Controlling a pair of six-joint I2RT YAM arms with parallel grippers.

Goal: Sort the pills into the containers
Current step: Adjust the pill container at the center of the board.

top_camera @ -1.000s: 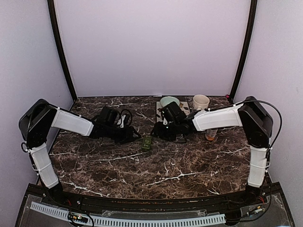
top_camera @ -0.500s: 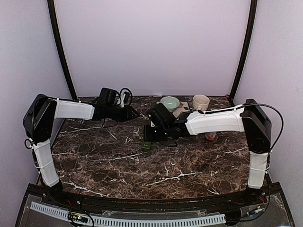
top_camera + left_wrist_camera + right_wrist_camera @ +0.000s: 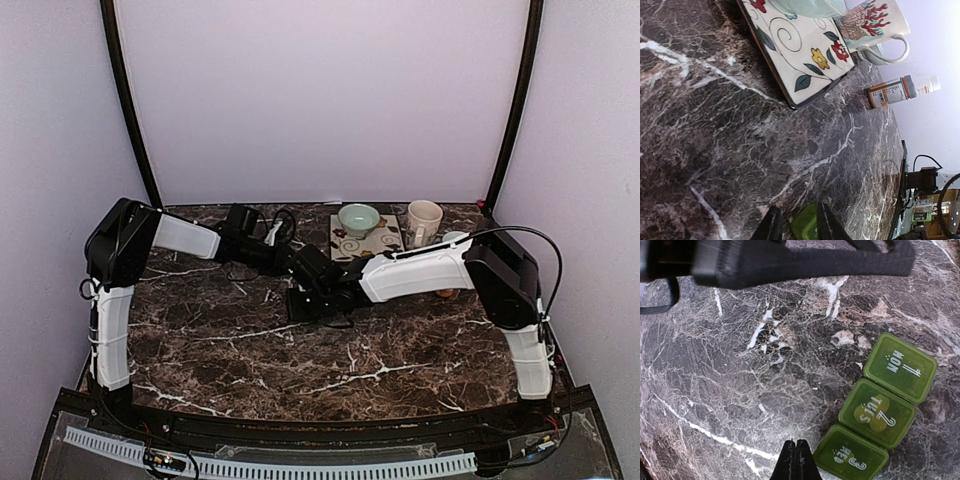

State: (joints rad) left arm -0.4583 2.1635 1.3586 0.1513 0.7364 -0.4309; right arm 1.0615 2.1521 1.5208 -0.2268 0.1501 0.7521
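Observation:
The containers are a green pill box [image 3: 877, 412] lying flat on the marble, its MON, TUES and WED lids shut. Two pale round shapes show through the TUES lid. I cannot make out loose pills on the marble. My right gripper [image 3: 795, 442] is shut and empty, its tip just left of the WED end. From above, that gripper [image 3: 298, 303] covers the box. My left gripper [image 3: 797, 210] hovers with its fingers a little apart, and a green corner of the box [image 3: 805, 227] shows between them, clear of the left finger. In the top view it [image 3: 285, 258] sits behind the right gripper.
A flowered tray [image 3: 365, 238] lies at the back with a pale green bowl [image 3: 358, 216] on it and a mug [image 3: 424, 216] beside it. An amber bottle [image 3: 900, 90] with a white cap stands right of the tray, behind my right forearm.
My right gripper has swung left over the pill box and closed. My left gripper pulled back from the box, came round toward the centre, and its fingers narrowed.

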